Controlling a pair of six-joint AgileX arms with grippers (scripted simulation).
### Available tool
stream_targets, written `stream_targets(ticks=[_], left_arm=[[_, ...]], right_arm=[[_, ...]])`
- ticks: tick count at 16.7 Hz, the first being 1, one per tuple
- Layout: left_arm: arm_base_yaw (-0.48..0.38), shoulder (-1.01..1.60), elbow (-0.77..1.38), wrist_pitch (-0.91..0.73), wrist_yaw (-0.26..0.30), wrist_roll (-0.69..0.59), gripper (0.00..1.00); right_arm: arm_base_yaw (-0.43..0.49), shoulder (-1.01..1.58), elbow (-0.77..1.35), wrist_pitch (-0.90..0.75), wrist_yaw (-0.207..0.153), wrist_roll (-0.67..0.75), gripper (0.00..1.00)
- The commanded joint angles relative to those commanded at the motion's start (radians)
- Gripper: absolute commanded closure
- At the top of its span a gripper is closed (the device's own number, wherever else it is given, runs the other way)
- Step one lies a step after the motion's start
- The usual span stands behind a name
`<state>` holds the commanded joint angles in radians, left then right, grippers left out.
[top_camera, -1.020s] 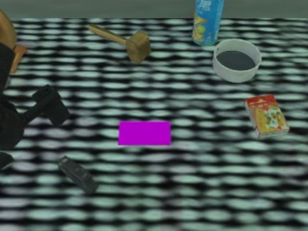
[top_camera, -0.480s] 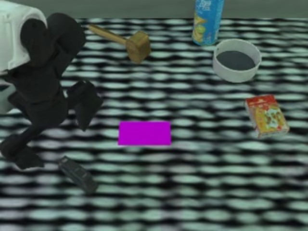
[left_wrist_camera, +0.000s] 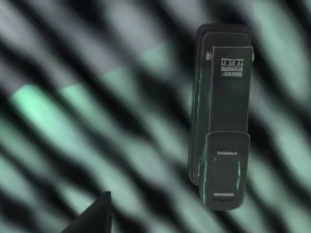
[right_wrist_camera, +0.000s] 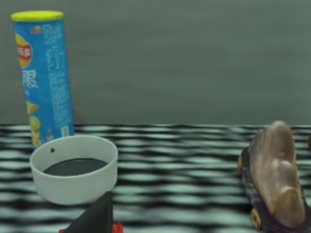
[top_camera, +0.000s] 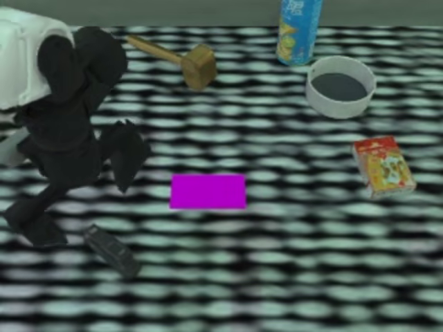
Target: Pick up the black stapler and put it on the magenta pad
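Observation:
The black stapler [top_camera: 111,251] lies flat on the striped cloth at the front left, slanting toward the lower right. In the left wrist view the stapler [left_wrist_camera: 221,116] fills the right half, seen from above. My left gripper [top_camera: 79,190] hovers open just behind the stapler, one finger [top_camera: 126,155] toward the pad and the other [top_camera: 36,227] near the left edge; nothing is between them. The magenta pad [top_camera: 208,191] lies bare at the table's middle, to the stapler's right and behind it. Only a finger [right_wrist_camera: 99,216] of my right gripper shows, in its own wrist view.
A wooden mallet [top_camera: 183,59] lies at the back left. A blue chips can [top_camera: 299,28], a white bowl [top_camera: 340,86] and a red box [top_camera: 383,166] stand on the right. The right wrist view also shows a brown skate-like shoe [right_wrist_camera: 274,174].
My left arm has swung in from the left edge over the table, then eased slightly forward toward the stapler. The stapler and pad have not moved.

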<state>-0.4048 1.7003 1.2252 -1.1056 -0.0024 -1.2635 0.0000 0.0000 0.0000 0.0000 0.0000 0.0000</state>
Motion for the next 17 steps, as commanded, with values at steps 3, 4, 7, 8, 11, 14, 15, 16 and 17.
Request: stream_targets(ticks=[3,4,7,8,11,14,15,16,17], left_arm=[[0.0,0.044,-0.076,0.125,0.0,0.002,0.0],[0.0,0.063,-0.107,0.177,0.0,0.002,0.0],[0.0,0.113,-0.189,0.311,0.0,0.003,0.0],[0.0,0.124,-0.208,0.337,0.0,0.003,0.0],[0.0,0.133,-0.222,0.358,0.001,0.003,0.0],[0.0,0.133,-0.222,0.358,0.001,0.003,0.08],[0.0,0.133,-0.222,0.358,0.001,0.003,0.15],[0.0,0.133,-0.222,0.358,0.001,0.003,0.23],[0.0,0.133,-0.222,0.358,0.001,0.003,0.3]], right_arm=[[0.0,0.0,0.0,0.0,0.0,0.0,0.0],[0.0,0.0,0.0,0.0,0.0,0.0,0.0],[0.0,0.0,0.0,0.0,0.0,0.0,0.0],[0.0,0.0,0.0,0.0,0.0,0.0,0.0],[0.0,0.0,0.0,0.0,0.0,0.0,0.0],[0.0,0.0,0.0,0.0,0.0,0.0,0.0],[0.0,0.0,0.0,0.0,0.0,0.0,0.0],[0.0,0.0,0.0,0.0,0.0,0.0,0.0],[0.0,0.0,0.0,0.0,0.0,0.0,0.0]])
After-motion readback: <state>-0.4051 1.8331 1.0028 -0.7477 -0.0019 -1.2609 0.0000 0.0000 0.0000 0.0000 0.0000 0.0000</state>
